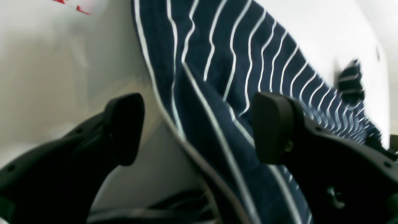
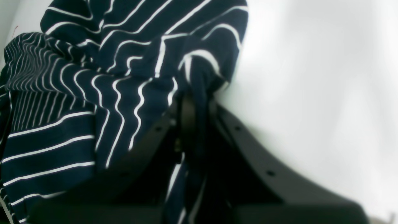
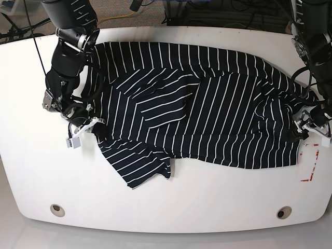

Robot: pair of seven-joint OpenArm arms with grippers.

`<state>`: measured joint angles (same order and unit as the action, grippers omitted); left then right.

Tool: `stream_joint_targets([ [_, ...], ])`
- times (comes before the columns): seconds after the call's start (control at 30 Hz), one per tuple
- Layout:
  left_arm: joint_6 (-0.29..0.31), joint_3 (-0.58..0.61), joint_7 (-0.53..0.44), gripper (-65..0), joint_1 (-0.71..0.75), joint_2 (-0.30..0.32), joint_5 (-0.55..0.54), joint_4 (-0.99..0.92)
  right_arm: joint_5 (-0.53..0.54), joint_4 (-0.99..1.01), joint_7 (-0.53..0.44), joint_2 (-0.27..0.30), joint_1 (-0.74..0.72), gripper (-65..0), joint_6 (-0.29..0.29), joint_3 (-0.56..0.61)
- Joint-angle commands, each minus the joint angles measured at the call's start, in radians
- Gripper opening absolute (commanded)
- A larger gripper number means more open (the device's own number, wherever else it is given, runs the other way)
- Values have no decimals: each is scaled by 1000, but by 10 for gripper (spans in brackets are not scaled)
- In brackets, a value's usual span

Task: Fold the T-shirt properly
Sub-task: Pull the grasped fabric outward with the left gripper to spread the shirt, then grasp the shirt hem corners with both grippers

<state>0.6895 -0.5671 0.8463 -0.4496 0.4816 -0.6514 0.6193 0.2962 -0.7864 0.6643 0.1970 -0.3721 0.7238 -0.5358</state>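
Note:
The T-shirt (image 3: 207,109), dark navy with thin white stripes, lies spread and rumpled across the white table (image 3: 171,207). One sleeve (image 3: 137,166) points toward the front edge. My right gripper (image 3: 87,124) is at the shirt's left edge. The right wrist view shows that gripper (image 2: 190,104) shut on a bunched fold of the T-shirt (image 2: 93,93). My left gripper (image 3: 306,127) hovers at the shirt's right edge. In the left wrist view it (image 1: 199,127) stands open, and the T-shirt (image 1: 217,62) hem runs between its fingers (image 1: 273,124) without being pinched.
Red tape marks (image 3: 309,163) sit on the table beside the left gripper. Two round holes (image 3: 57,210) (image 3: 284,212) lie near the front edge. Cables (image 3: 207,13) run behind the table's far side.

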Motion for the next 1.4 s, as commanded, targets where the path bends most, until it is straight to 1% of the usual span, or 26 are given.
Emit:
stream_joint_targets([
  [0.0, 9, -1, -14, -149, -36, 4, -25, -14, -68, 2, 73, 8, 2, -617, -26, 4],
  [0.13, 9, 3, -15, -150, -36, 1, -20, -17, -68, 2, 73, 8, 2, -617, -26, 4],
  [0.23, 9, 5, -15, -150, -36, -21, -18, -17, -68, 2, 73, 8, 2, -617, -26, 3],
  [0.33, 9, 5, -11, -151, -36, -19, -21, -12, -68, 2, 73, 8, 3, -617, -26, 3],
  [0.4, -4, 5, -12, -151, -36, -14, -18, -11, -68, 2, 73, 8, 3, -617, -26, 3],
  [0.5, -11, 5, -15, -151, -31, 19, -17, -12, -68, 2, 73, 8, 3, -617, -26, 3],
  [0.57, -40, 17, -17, -151, -31, 24, -11, -12, -68, 2, 73, 9, 3, -617, -26, 3],
  [0.6, -66, 22, -20, -151, -31, 24, 0, -12, -68, 2, 73, 9, 3, -617, -26, 3],
  [0.7, -87, 25, -34, -151, -31, 24, 18, -12, -70, 2, 73, 8, 3, -617, -26, 3],
  [0.93, -90, 26, -49, -151, -35, 13, 22, -14, -70, 2, 73, 8, 3, -617, -26, 3],
  [1.07, -92, 29, -97, -151, -36, -21, 23, -16, -73, 2, 73, 8, 3, -617, -26, 3],
  [1.2, -92, 91, -111, -151, -47, -25, 22, -17, -75, 2, 73, 8, 3, -617, -26, 3],
  [1.3, -92, 115, -111, -153, -85, -27, 22, -17, -75, 2, 73, 9, 3, -617, -26, 3],
  [1.33, -92, 117, -111, -156, -87, -27, 22, -19, -75, 2, 73, 9, 3, -617, -26, 3],
  [1.37, -93, 117, -115, -182, -91, -27, 22, -19, -71, 2, 73, 9, 3, -617, -26, 3],
])
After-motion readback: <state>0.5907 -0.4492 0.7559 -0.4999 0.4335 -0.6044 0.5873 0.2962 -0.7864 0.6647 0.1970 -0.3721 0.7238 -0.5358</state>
